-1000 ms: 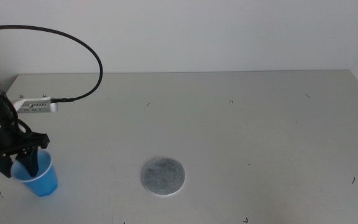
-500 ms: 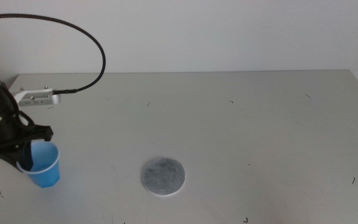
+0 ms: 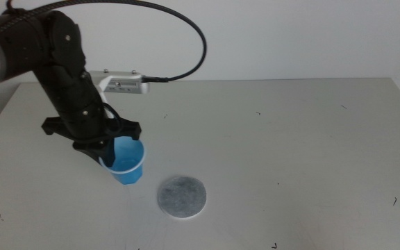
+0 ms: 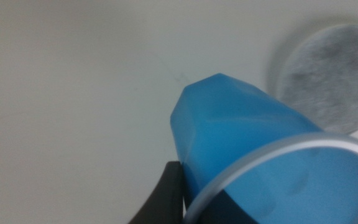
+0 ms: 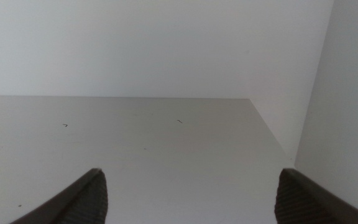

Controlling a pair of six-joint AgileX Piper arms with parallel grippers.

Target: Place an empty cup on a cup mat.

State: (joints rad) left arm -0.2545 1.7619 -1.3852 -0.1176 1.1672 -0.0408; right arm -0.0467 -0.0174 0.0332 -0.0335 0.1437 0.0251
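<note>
A plain lab test bench: a bare grey table [image 3: 290, 139] against a blank white wall [image 3: 290, 35], with a cabled robot arm [image 3: 61, 76] over it.

Overhead and left-wrist (close) share cup mat [image 3: 182, 196].

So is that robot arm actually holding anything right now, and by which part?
Yes. The left pincer holds the blue cup by its rim, one jaw inside and one outside the wall, beside the cup mat. The right pincer is open, holding nothing.
</note>
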